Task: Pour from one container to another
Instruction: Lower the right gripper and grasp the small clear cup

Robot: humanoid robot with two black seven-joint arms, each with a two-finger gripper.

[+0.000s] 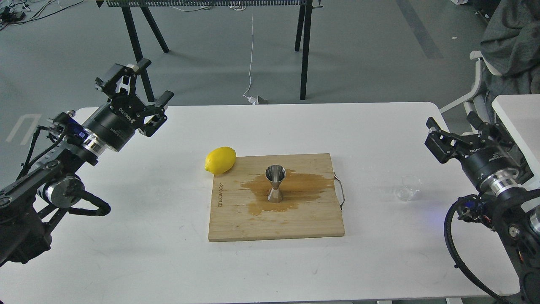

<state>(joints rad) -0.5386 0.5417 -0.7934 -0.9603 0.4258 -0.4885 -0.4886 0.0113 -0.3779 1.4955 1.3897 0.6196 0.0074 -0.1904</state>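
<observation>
Oddly, both hands hung clear of everything. The cup [409, 187] sat upright on the table [168, 219], mouth up and too squat to have much of a long axis, well right of the board [236, 223] and near the right hand [457, 133], probably the arm meant to lift it. That hand's fingers looked spread and held nothing. The jigger [275, 183] stood upright mid-board, long axis vertical, one cone's mouth up to receive, with a brown wet stain [303, 188] spread round its foot, which suggested liquid had missed it. A lemon [220, 160] lay touching the board's far left corner. The left hand [135, 95] hovered wide open above the table's far left, well apart.
</observation>
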